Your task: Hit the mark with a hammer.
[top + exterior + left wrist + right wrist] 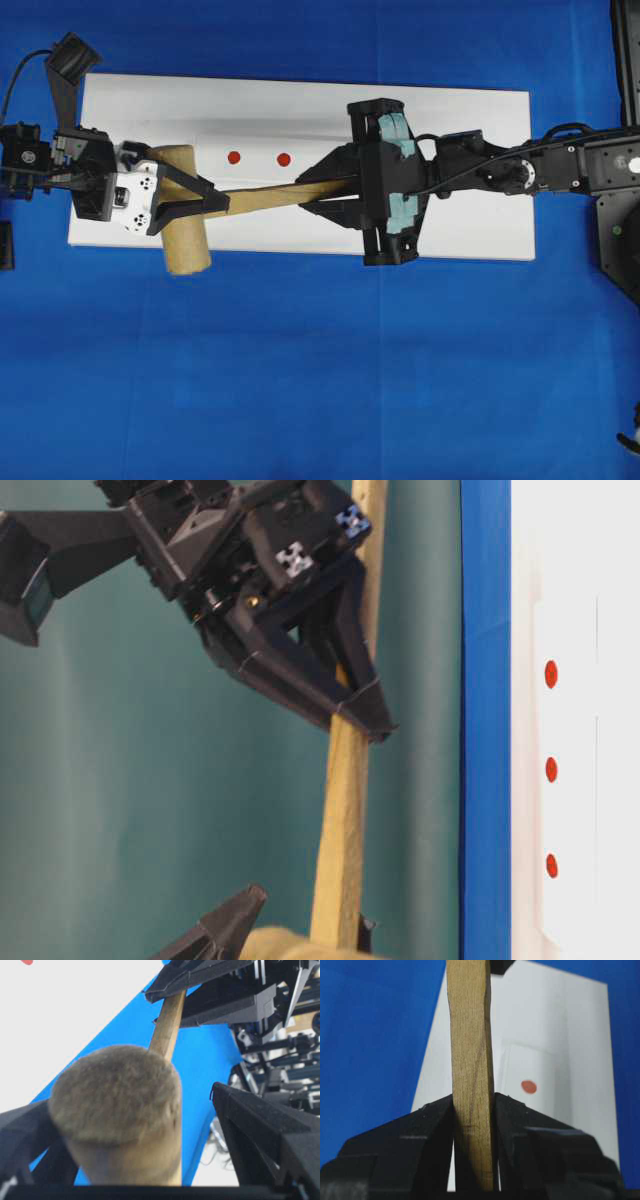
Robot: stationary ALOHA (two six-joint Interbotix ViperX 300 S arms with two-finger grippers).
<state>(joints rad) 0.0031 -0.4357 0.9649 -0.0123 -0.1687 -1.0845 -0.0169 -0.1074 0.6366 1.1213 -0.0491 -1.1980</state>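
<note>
Near the left edge of the white board (470, 130) on the blue tabletop (300, 380), the left pincer (205, 203) stands released, its fingers either side of the hammer (185, 235) head without gripping. The handle runs rightward to the right pincer (330, 190), clenched on its far end. The wooden hammer looks stiff and head-heavy; gripping nearer the head would steady it. Two red dots (234, 157) show beside the head; a third seems hidden beneath the right pincer.

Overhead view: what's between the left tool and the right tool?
Just the hammer handle spanning the white board; right tool grips it, left tool open around the head.
</note>
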